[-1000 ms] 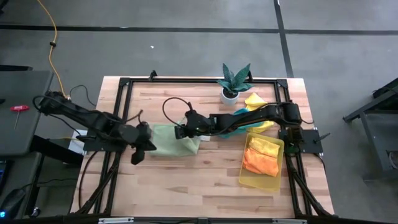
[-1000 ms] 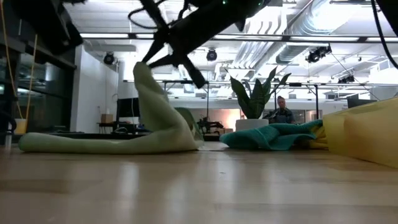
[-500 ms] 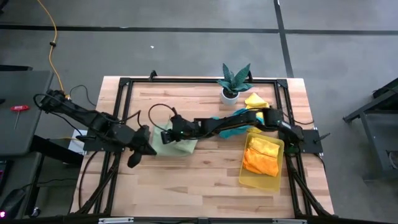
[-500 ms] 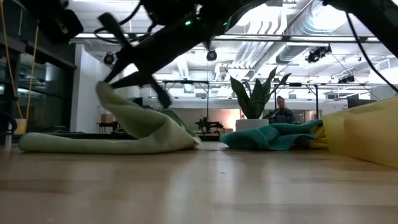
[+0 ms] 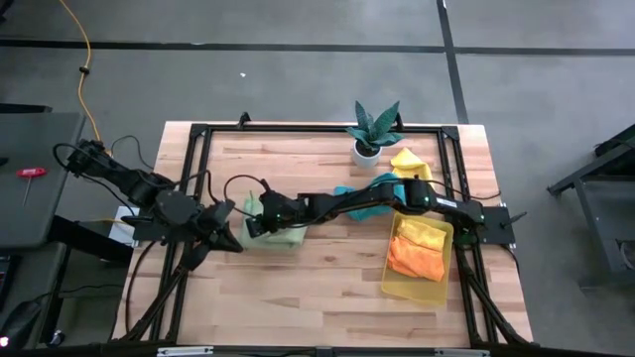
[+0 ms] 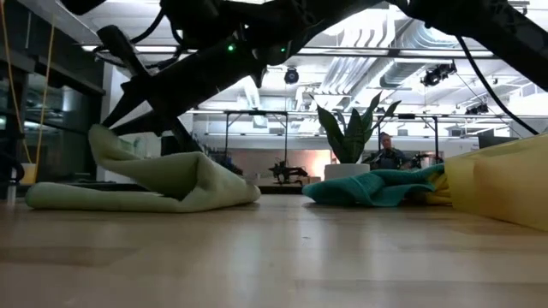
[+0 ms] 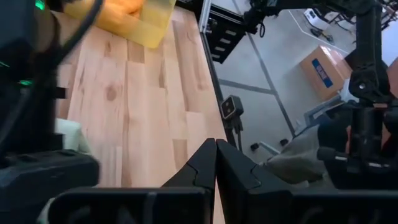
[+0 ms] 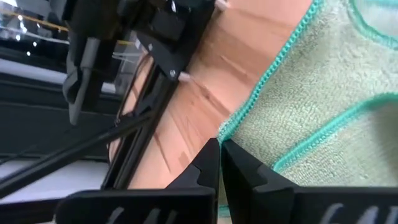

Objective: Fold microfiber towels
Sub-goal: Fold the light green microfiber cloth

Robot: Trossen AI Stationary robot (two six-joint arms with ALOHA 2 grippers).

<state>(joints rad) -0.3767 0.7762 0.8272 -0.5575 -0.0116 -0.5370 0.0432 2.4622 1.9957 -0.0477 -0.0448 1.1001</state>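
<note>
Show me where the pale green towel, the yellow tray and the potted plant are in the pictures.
pale green towel [image 6: 171, 175]: low view, on the raised fold in its middle.
yellow tray [image 5: 412, 290]: high view, on its bare near corner.
potted plant [image 5: 375, 125]: high view, on its leaves.

Pale green towel [image 5: 283, 226] part-hidden under right arm; tray [image 6: 505, 184] cut off by edge.

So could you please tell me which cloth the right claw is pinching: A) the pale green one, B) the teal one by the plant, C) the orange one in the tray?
A: the right claw is shut on an edge of the pale green towel, lifted off the table.
</note>
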